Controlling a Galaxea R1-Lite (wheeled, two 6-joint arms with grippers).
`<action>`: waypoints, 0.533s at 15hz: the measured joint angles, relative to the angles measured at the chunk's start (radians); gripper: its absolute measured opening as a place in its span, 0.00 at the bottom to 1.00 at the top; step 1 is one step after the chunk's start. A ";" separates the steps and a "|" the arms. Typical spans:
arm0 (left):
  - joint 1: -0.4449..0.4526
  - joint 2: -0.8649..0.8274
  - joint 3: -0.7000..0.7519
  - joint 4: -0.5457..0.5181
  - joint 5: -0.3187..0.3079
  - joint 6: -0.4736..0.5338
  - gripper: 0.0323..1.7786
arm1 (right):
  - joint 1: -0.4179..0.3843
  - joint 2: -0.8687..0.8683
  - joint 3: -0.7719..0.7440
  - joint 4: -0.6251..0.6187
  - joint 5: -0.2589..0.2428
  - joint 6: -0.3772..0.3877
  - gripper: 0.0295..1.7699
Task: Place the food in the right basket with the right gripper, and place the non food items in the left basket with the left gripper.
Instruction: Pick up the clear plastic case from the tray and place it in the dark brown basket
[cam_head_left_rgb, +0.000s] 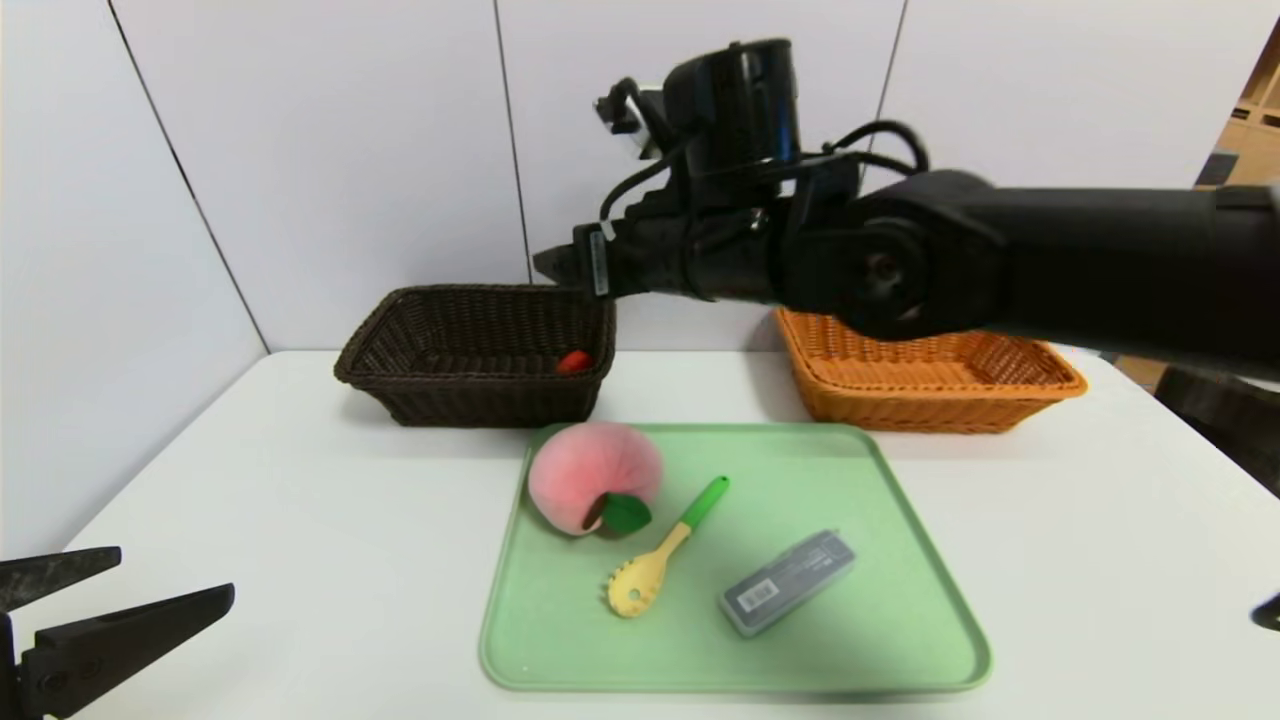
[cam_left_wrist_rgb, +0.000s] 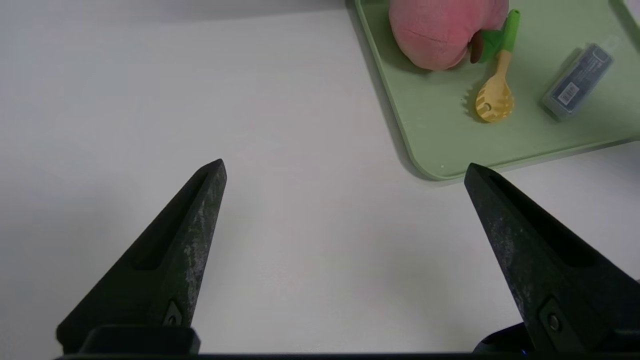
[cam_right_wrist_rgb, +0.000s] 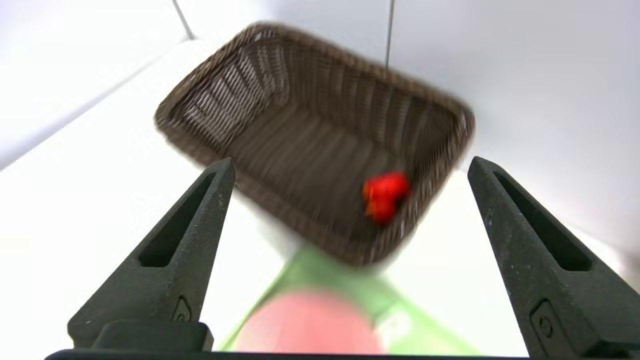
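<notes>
- from the green tray's (cam_head_left_rgb: 700, 665) middle in the head view, the right gripper (cam_head_left_rgb: 560, 265) hangs high towards 11 o'clock, near the dark brown basket (cam_head_left_rgb: 480, 402), fingers released, holding nothing.
- the left gripper (cam_head_left_rgb: 177, 570) is parked at 9 o'clock, fingers spread and empty.
- the plush peach (cam_head_left_rgb: 590, 465) lies on the tray at 10 o'clock.
- the pasta spoon (cam_head_left_rgb: 665, 548) is at 9 o'clock, the grey case (cam_head_left_rgb: 787, 583) at 4.
- the red duck (cam_head_left_rgb: 574, 362) sits inside the dark basket, towards its 4 o'clock.
- the orange-tan basket (cam_head_left_rgb: 920, 408) stands between 1 and 2.
</notes>
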 joint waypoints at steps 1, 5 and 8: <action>0.000 0.000 0.000 0.000 0.000 0.000 0.95 | 0.000 -0.046 0.003 0.081 -0.013 0.023 0.92; -0.001 -0.004 -0.003 0.001 -0.001 0.000 0.95 | 0.002 -0.216 0.011 0.414 -0.113 0.129 0.94; -0.003 -0.013 -0.003 0.002 -0.002 0.000 0.95 | 0.001 -0.317 0.016 0.642 -0.130 0.228 0.95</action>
